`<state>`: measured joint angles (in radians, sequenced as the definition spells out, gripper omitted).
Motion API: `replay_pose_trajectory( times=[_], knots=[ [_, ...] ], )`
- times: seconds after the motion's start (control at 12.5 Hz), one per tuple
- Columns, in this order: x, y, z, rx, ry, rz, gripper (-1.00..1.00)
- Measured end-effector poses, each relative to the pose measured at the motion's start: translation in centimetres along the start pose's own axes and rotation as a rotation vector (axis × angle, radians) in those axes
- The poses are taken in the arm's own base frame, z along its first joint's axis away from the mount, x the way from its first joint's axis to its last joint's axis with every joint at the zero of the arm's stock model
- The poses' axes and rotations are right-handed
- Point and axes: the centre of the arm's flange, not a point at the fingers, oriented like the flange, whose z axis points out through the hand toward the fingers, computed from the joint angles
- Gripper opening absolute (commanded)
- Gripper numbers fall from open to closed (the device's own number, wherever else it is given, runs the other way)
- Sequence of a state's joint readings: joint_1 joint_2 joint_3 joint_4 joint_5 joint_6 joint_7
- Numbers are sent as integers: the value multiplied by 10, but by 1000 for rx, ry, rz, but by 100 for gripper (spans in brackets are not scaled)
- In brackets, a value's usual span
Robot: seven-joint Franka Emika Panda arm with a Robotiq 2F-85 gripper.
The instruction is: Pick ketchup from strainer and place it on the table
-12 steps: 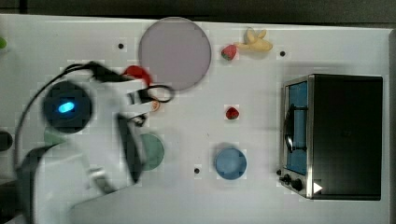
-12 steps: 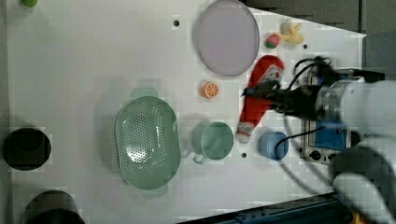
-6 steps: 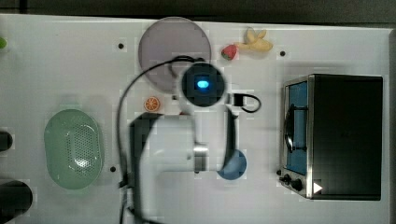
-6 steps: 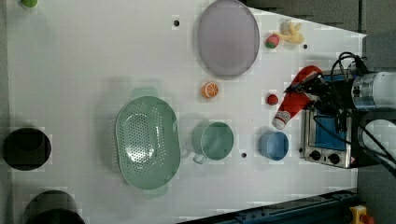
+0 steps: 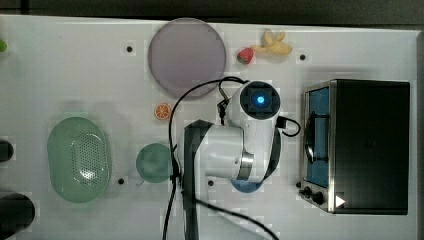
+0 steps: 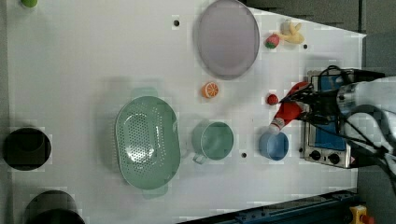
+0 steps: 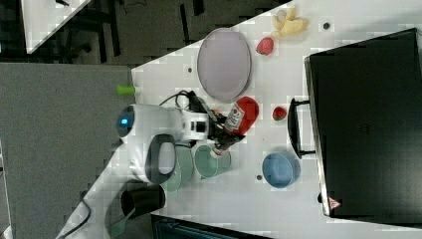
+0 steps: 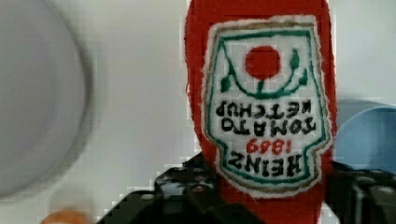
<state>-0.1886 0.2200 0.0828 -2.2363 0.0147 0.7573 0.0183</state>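
Pointing cap-down, tilted: ketchup [image 6: 288, 111]

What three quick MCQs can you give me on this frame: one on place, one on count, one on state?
1. Where is the ketchup bottle?
A. In the strainer
B. Held in the end effector
C. On the purple plate

2. How many strawberries show in the left view?
A. Two
B. Four
C. None

3. What is in the strainer?
A. An orange slice
B. A cup
C. Nothing

Answers:
1 B: the end effector grips the ketchup bottle above the table, near the blue bowl.
2 A: one strawberry lies by the banana, another strawberry near the toaster oven.
3 C: the strainer shows only its perforated bottom.
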Motion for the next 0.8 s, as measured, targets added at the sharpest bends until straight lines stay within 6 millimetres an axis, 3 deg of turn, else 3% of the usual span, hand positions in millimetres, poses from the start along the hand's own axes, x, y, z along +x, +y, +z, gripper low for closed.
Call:
replay_pose_trajectory(
  times=[0.16,0.24,0.4,0.48,0.56,0.64,0.8],
  knots=[
    [-9,8,44,-24,-25,-10,99],
    [-20,12,63,-57,-61,-20,100],
    [-37,10,75,-101,-106,-54,100],
    [-40,5,66,-109,-110,-64,100],
    [-41,-1,44,-103,-101,-75,100],
    [-41,-10,11,-83,-74,-86,100],
    [-37,-27,-76,-33,-10,-98,100]
  ],
)
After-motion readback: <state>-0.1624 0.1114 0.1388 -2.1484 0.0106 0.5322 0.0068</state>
